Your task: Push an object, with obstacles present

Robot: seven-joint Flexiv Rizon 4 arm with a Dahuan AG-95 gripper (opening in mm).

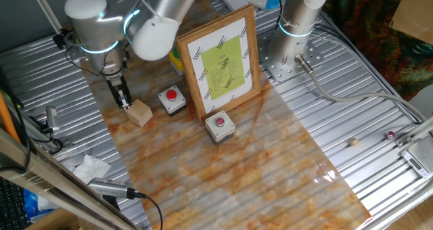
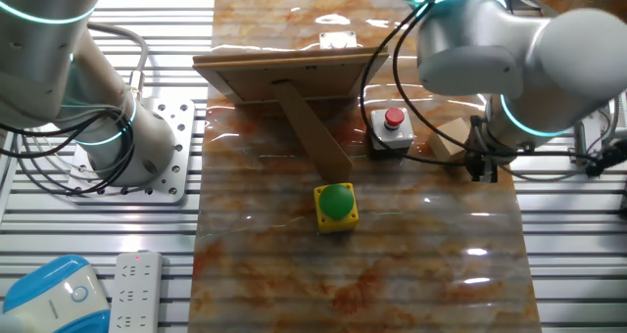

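With its fingers together and empty, the gripper touches the wooden cube beside a button box; the push appears barely begun.

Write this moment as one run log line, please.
end effector: fingers together, at wooden cube | button boxes: apart from cube | picture frame: upright

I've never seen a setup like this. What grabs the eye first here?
Probably the big wood-framed picture with a yellow-green sheet, propped upright mid-table on the marbled orange mat. Beside it sit two grey boxes with red buttons. At the mat's edge, the silver arm's dark gripper reaches down right beside a small tan wooden cube.
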